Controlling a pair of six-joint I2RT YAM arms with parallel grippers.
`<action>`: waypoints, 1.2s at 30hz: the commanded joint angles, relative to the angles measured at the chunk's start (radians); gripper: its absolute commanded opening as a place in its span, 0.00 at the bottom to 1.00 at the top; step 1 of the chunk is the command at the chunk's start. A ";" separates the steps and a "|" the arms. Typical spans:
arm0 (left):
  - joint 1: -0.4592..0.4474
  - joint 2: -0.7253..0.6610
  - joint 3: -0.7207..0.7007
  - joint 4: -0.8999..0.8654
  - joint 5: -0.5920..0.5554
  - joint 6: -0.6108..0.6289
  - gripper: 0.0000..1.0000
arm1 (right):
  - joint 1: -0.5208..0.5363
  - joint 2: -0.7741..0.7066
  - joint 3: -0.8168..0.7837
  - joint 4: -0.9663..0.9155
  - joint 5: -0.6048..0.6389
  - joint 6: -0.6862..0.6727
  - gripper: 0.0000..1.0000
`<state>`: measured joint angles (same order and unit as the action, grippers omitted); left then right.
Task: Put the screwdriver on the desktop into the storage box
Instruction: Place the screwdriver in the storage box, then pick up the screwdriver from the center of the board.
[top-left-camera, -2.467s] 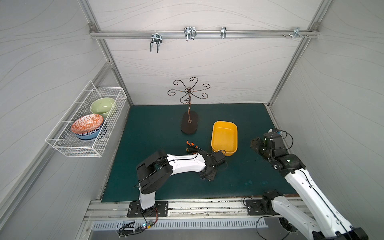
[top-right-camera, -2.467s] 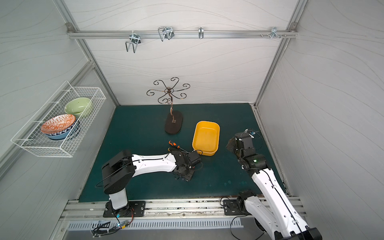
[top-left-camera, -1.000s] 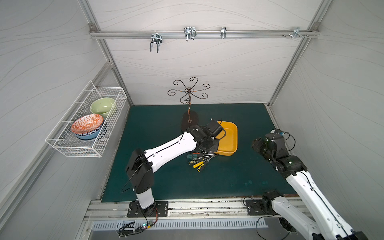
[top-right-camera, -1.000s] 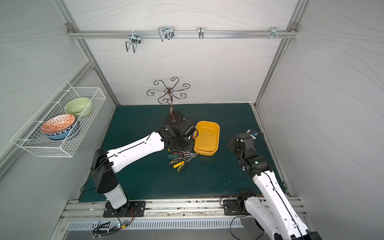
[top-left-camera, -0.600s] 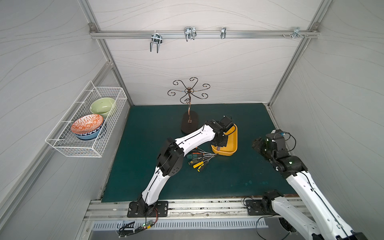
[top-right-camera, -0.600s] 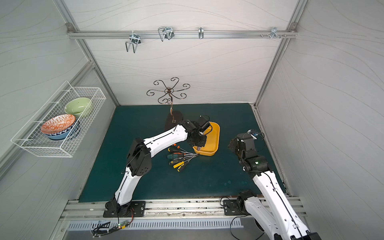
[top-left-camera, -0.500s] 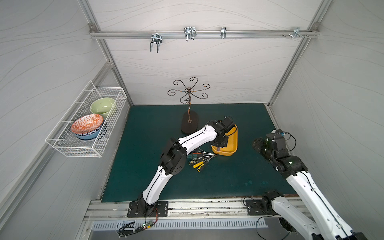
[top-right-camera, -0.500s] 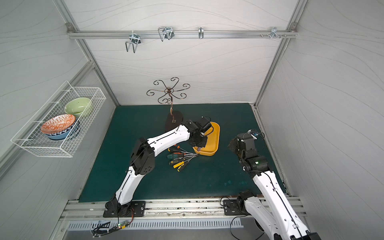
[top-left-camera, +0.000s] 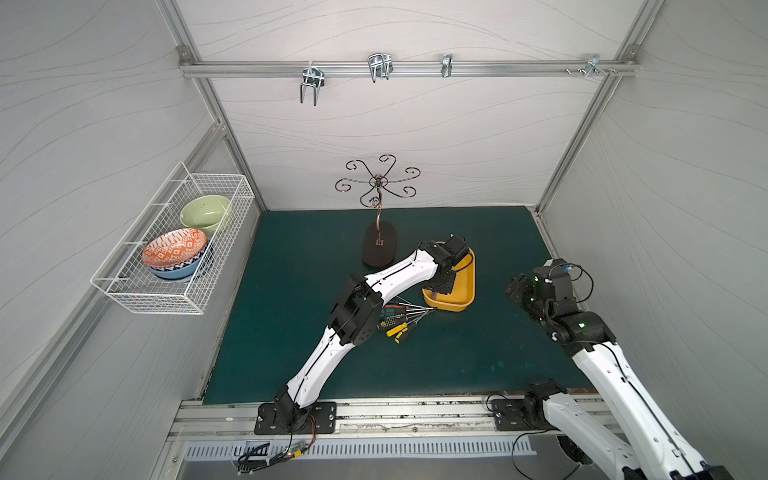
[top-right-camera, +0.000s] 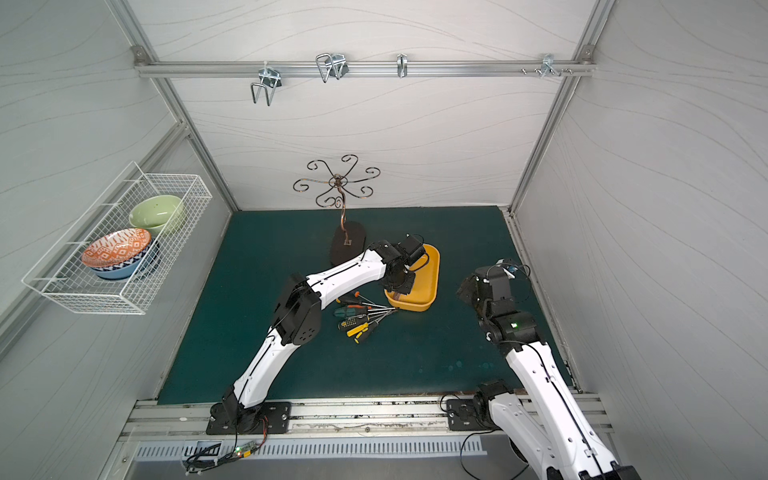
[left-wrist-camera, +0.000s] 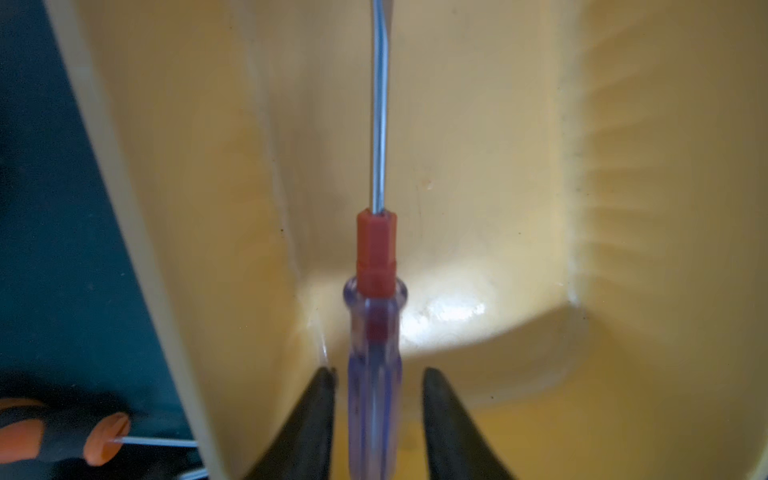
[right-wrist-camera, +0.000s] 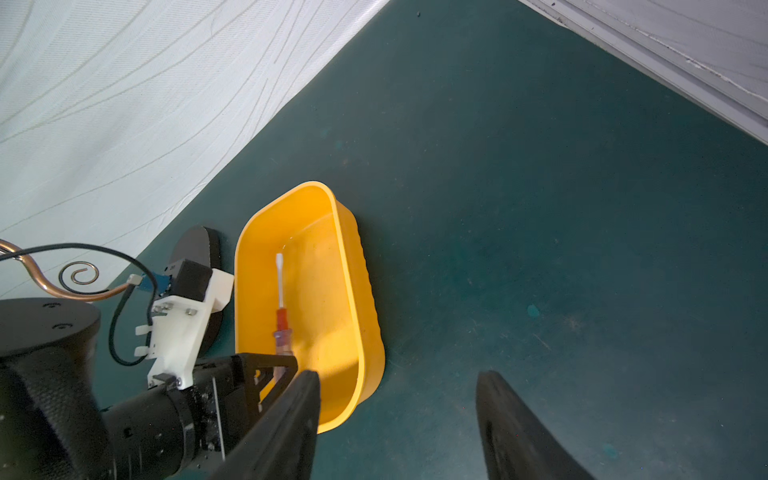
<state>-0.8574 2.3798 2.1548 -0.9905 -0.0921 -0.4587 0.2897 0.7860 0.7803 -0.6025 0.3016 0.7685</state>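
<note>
While inside storage box (left-wrist-camera: 129, 208) rim, L fingers (left-wrist-camera: 307, 424) apart, clear of screwdriver (left-wrist-camera: 376, 257); R fingers (right-wrist-camera: 511, 432) apart over desktop (right-wrist-camera: 540, 208).

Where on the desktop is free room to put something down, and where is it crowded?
Free: desktop left of the stand; the strip between screwdrivers and front rail; behind the box. Crowded: between left arm, screwdrivers and box.

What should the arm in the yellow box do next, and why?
Probably lift the left gripper straight up out of the storage box. Its fingers stand apart from the screwdriver, with a gap on each side of its clear handle, and it lies inside the box. The other screwdrivers wait on the desktop beside it.
</note>
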 joint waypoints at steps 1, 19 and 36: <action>0.004 0.006 0.070 0.004 -0.016 0.020 0.51 | -0.007 -0.003 0.005 -0.006 0.003 -0.013 0.63; 0.003 -0.855 -0.898 0.392 0.071 0.283 0.35 | -0.009 0.036 0.034 -0.014 -0.067 -0.047 0.63; -0.054 -0.711 -0.979 0.269 0.181 0.060 0.50 | -0.009 0.060 0.053 -0.039 -0.084 -0.067 0.64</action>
<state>-0.9039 1.6371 1.1515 -0.7341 0.0834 -0.3458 0.2855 0.8394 0.8013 -0.6220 0.2234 0.7185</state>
